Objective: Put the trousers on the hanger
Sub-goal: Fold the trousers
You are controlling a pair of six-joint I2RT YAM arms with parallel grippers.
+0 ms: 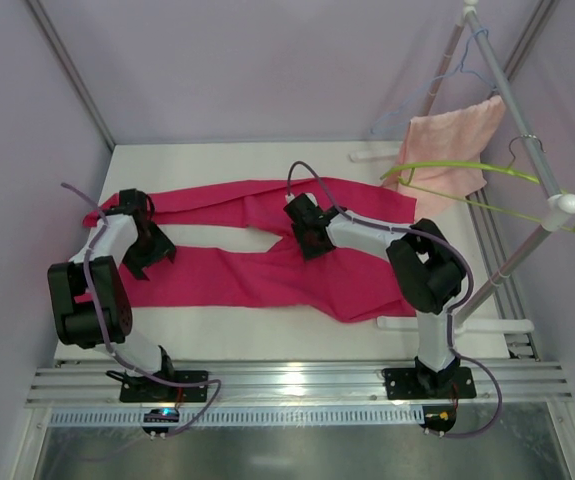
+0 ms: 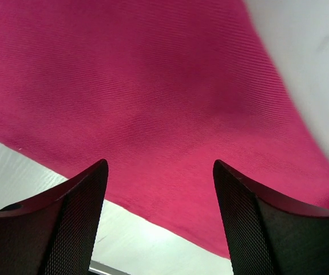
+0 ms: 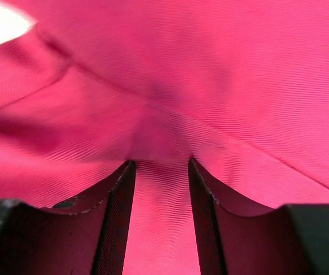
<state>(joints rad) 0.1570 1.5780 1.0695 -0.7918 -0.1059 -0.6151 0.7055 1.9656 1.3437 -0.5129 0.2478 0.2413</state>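
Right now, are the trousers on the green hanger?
No, the trousers lie spread on the table; the green hanger hangs apart on the rail.

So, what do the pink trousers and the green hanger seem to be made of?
The trousers look like woven cloth, matte, perhaps cotton or a blend: the close view shows fine diagonal ribs and soft folds. The hanger looks like smooth plastic or coated wire, thin and evenly lime green; it is too small to be sure.
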